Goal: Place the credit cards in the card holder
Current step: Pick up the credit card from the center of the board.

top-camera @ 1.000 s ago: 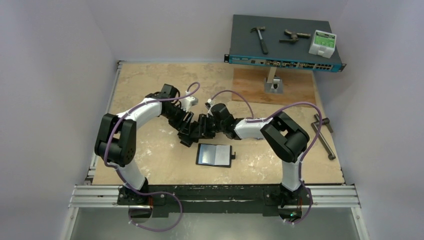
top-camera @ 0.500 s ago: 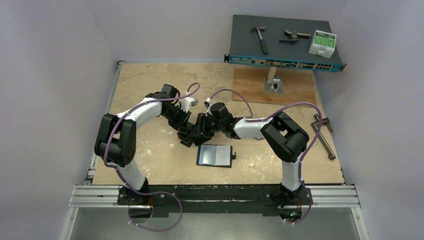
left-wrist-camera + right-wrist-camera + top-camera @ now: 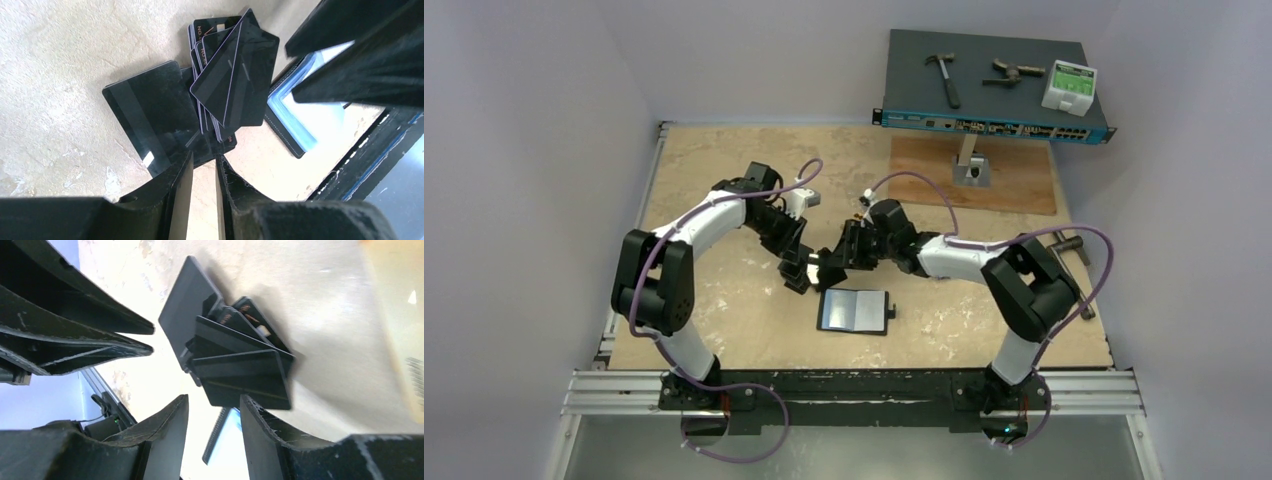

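Observation:
Several dark credit cards (image 3: 230, 75) lie in a loose fan, also seen in the right wrist view (image 3: 240, 370), with one larger black card (image 3: 145, 115) beside them. My left gripper (image 3: 202, 160) has its jaws drawn to a narrow gap above the cards. My right gripper (image 3: 215, 402) stands open just short of the fan's other side, nothing between its fingers. In the top view the left gripper (image 3: 796, 275) and the right gripper (image 3: 832, 265) face each other tip to tip. The card holder (image 3: 854, 311) lies open on the table just in front of them, its pale sleeves (image 3: 300, 120) showing.
A network switch (image 3: 994, 115) carrying a hammer (image 3: 944, 78) and a white box (image 3: 1069, 88) sits raised at the back right. A wooden board (image 3: 1014, 185) lies under it. A metal tool (image 3: 1074, 275) rests near the table's right edge.
The left jaws have narrowed above the cards. The right arm has drawn back to the right, so the two grippers no longer overlap.

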You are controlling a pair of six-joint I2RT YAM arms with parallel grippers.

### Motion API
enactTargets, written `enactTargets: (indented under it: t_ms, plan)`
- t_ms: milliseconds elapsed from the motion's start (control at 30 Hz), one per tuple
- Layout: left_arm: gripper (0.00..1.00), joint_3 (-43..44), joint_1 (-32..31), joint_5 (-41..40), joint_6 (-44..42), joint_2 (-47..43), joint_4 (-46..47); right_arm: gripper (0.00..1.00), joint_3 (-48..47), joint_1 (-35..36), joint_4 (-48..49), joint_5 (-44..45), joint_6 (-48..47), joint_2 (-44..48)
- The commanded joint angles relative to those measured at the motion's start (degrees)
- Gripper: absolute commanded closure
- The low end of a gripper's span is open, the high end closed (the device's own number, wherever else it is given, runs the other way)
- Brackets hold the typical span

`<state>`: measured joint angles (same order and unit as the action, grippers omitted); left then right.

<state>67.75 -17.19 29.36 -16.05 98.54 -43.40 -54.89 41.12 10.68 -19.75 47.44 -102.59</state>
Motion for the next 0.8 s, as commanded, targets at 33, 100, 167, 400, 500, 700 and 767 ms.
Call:
enactTargets:
  t_ms: [33,100,167,400,500,700,767]
  plan:
    - [0.78,3.10,0.00,2.51,-0.25,-3.29,-1.01,0.55,5.59,-3.40,-3.24,4.62,-3.52,5.62]
    - [0.78,3.01,-0.98,1.82,-0.74,-3.15,-0.96,0.53,6.38,-3.95,-2.17,4.72,-4.01,5.54]
    - [0.78,2.66,-2.27,0.68,-1.84,-3.21,-0.75,0.52,6.58,-4.22,-0.23,4.36,-4.32,4.39]
    - [0.77,0.18,-6.63,-4.44,-9.52,-4.24,1.96,0.49,5.05,-4.86,5.22,4.00,-6.36,0.31]
    - [0.76,-2.54,-7.94,-5.69,-13.85,-5.96,4.49,0.49,5.67,-5.18,7.68,2.75,-6.40,-0.95]
    - [0.77,-9.91,-11.06,-7.97,-21.57,-10.70,10.99,0.50,8.09,-5.21,14.64,-1.67,-4.10,-4.00]
    - [0.78,-11.81,-11.46,-8.59,-22.60,-11.59,12.52,0.50,8.75,-5.25,16.21,-2.32,-3.33,-4.81]
